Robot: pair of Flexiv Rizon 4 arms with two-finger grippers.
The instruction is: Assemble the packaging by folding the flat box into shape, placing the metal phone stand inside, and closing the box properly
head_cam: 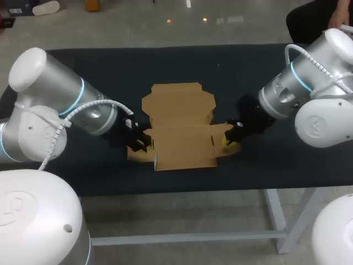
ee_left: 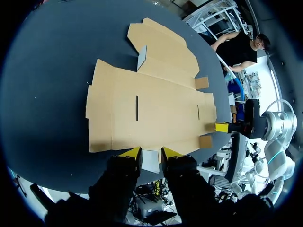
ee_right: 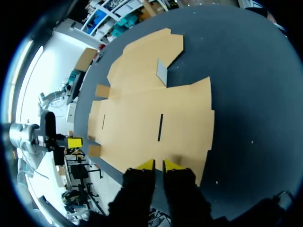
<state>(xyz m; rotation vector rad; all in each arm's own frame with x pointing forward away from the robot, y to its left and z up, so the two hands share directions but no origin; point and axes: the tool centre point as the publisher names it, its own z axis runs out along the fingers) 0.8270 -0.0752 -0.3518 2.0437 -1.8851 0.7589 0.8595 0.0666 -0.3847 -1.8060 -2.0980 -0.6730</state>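
The flat brown cardboard box lies unfolded in the middle of the dark table. My left gripper is at its left edge. In the left wrist view the left gripper stands open, with a small side flap of the box lying in the gap. My right gripper is at the box's right edge. In the right wrist view the right gripper stands open by a narrow gap at the edge of the box. Two small flaps stand up near the lid panel. No phone stand is in view.
The table is covered in dark cloth, with bare cloth behind the box and to both sides. Its front edge runs close below the box. My two arms come in low from the left and right.
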